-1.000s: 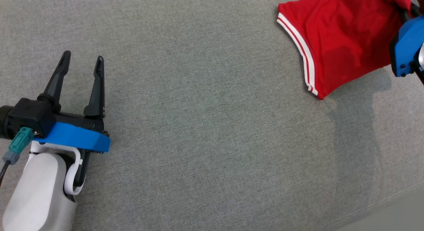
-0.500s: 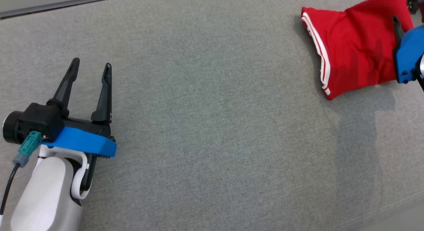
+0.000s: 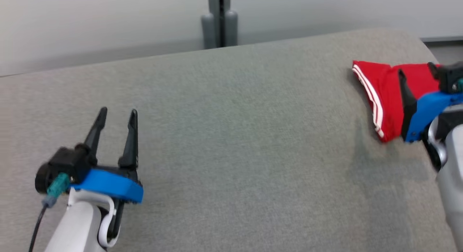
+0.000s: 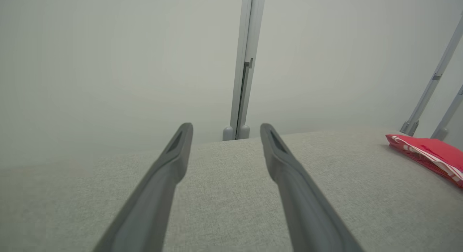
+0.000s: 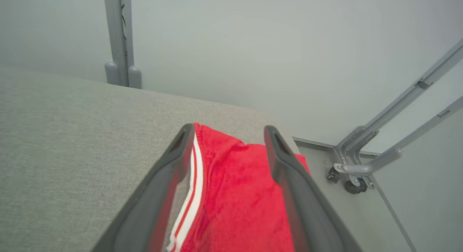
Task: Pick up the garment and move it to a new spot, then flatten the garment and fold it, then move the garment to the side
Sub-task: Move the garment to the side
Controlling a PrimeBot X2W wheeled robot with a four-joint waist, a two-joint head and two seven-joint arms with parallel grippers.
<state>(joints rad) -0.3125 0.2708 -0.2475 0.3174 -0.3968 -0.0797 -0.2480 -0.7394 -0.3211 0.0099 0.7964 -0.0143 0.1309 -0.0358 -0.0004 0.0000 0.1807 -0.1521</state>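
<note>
Resting at the far right corner of a grey fabric-topped table [image 3: 235,136], a folded, white-striped red garment [image 3: 379,96] lies beneath the robot's right gripper [image 3: 416,69].
That gripper's two dark fingers stand spread wide over the red cloth, released and gripping nothing; whether they touch it, I cannot tell. Over the table's near left part hovers the left gripper [image 3: 118,112], its fingers likewise parted and empty. Behind the table's far edge a grey post [image 3: 219,18] stands against a pale wall [image 3: 108,24].

Lab test cell: bare grey partition panels [image 3: 90,24], grey metal joining post [image 3: 219,20], castered grey tube frame [image 5: 361,169], grey fabric-covered bench [image 3: 235,136].
</note>
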